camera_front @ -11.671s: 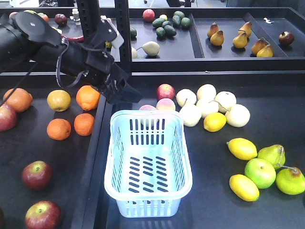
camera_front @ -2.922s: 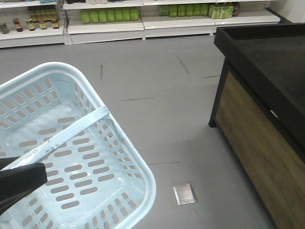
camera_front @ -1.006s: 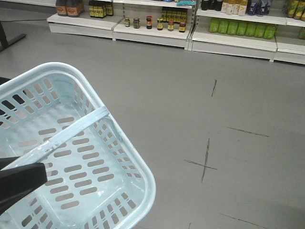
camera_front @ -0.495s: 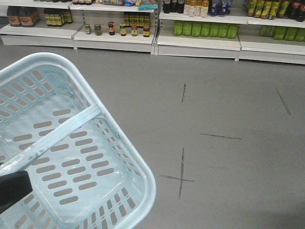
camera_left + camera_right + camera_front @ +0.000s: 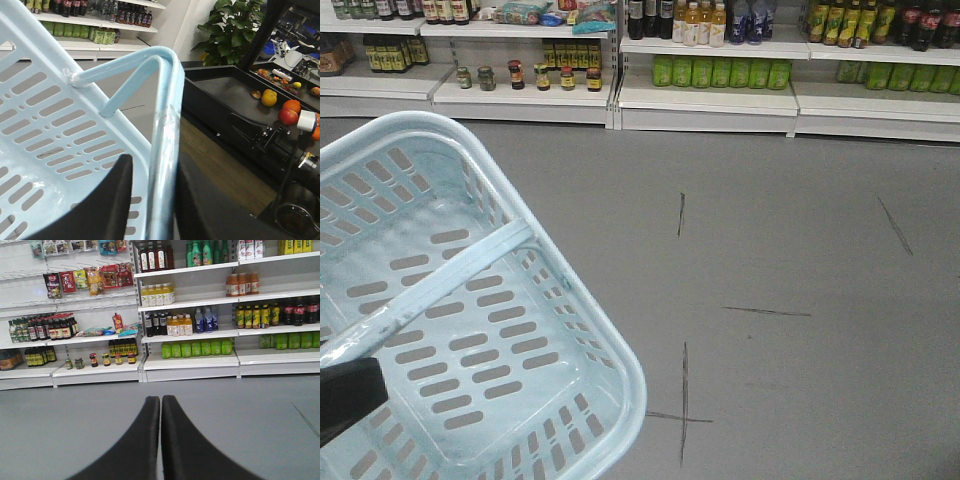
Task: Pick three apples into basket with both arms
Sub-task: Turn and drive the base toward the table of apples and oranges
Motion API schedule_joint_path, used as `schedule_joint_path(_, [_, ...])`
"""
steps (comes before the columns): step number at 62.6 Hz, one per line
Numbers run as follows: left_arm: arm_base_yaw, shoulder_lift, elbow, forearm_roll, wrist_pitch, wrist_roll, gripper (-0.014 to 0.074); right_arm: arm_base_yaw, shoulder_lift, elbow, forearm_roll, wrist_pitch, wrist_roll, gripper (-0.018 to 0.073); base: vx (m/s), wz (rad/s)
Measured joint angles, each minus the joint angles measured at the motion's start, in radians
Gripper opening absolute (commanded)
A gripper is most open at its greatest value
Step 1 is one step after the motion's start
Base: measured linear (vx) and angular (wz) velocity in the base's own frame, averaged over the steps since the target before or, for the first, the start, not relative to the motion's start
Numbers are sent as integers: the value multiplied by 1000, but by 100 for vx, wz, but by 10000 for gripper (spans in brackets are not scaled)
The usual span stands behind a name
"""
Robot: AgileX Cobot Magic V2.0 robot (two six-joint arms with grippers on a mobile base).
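Light: bright, even, overhead; shadows soft on grey floor (image 5: 800, 250).
Glare: white sheen down the basket (image 5: 60, 122) handle, toward six o'clock, left wrist.
Focus: right gripper (image 5: 160, 400) soft at six o'clock; shelves (image 5: 190, 362) crisp.

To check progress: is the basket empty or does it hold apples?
Empty in what shows: the basket has a bare slotted bottom, no fruit.

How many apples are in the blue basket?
0. The basket shows only its bare slotted floor. Its left end runs off the picture, so something could be hidden there.
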Motion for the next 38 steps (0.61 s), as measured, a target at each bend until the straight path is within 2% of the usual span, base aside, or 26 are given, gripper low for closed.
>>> schedule_joint_path(24, [0,0,0,0,0,0,-6,0,0,0,0,0,0,-5,28,-10])
schedule_joint_path(38, [0,0,0,0,0,0,-6,0,0,0,0,0,0,-5,23,-25])
